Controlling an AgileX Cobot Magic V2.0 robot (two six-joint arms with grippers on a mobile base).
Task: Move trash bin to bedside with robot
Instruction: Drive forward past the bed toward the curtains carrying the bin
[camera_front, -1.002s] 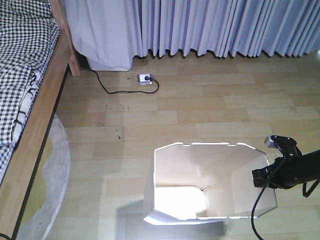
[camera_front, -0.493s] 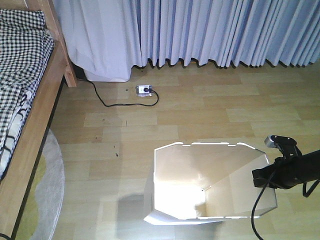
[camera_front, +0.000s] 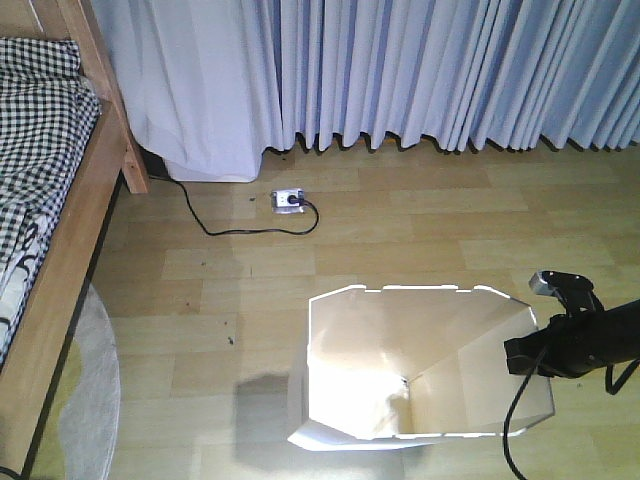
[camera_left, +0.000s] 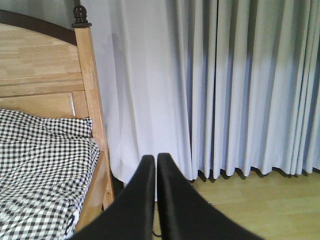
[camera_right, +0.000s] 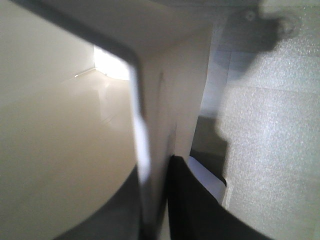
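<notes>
The white trash bin (camera_front: 350, 390) with cut-corner rim is held up off the wood floor at the lower middle of the front view, cream inside. My right gripper (camera_front: 532, 352) is shut on the bin's right rim; in the right wrist view the rim wall (camera_right: 150, 150) sits between the two black fingers (camera_right: 192, 200). The bed (camera_front: 55, 230) with light wooden frame and black-and-white checked bedding is at the far left, well apart from the bin. It also shows in the left wrist view (camera_left: 45, 165). My left gripper (camera_left: 152, 162) is shut and empty, pointing at the curtains.
Pale blue-grey curtains (camera_front: 400, 70) hang along the back wall. A white power strip (camera_front: 288, 200) with a black cable (camera_front: 210, 225) lies on the floor near the bedpost. A grey round rug (camera_front: 90, 390) lies beside the bed at lower left.
The whole view has shifted: bed, power strip and curtains have slid down and left in the front view. The bin and right gripper keep the same place in the frame.
</notes>
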